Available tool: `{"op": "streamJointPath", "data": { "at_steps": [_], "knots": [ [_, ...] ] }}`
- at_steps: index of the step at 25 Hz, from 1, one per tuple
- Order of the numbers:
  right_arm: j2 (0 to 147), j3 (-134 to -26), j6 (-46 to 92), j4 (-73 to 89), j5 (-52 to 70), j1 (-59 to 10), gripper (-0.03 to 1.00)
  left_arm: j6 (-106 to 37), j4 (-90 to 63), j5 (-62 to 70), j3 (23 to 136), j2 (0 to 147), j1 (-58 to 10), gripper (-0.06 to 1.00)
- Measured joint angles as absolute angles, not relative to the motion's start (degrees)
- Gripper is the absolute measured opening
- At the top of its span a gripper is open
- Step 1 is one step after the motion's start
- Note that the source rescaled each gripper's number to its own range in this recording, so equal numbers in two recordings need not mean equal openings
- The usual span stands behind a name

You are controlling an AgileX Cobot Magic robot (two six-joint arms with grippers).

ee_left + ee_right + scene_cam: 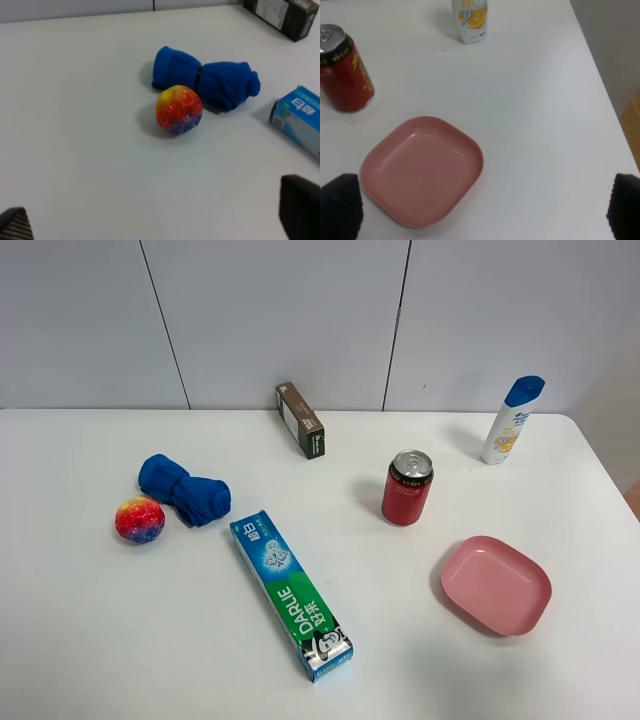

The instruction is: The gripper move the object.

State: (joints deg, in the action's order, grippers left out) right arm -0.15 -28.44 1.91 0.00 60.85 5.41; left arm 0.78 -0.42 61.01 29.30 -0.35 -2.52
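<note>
A multicoloured ball [139,520] lies at the left of the white table, touching a rolled blue cloth [185,490]. Both show in the left wrist view, the ball [178,109] in front of the cloth [205,80]. My left gripper [157,220] is open and empty, well short of the ball. A pink plate [497,583] lies empty at the right, and it also shows in the right wrist view [422,167]. My right gripper [482,210] is open and empty, hovering short of the plate. Neither arm shows in the exterior high view.
A green toothpaste box [290,593] lies diagonally in the middle front. A red can [407,488] stands upright at centre right. A dark box [300,420] lies near the back wall. A white bottle with a blue cap [512,420] stands at the back right.
</note>
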Motion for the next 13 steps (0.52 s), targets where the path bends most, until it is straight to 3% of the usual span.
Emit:
{"op": "streamJointPath", "data": {
  "at_steps": [13],
  "knots": [
    [-0.15, -28.44, 1.91, 0.00, 60.85, 5.41, 1.00, 0.78, -0.42, 60.97, 29.30, -0.35, -2.52, 1.00]
  ]
}}
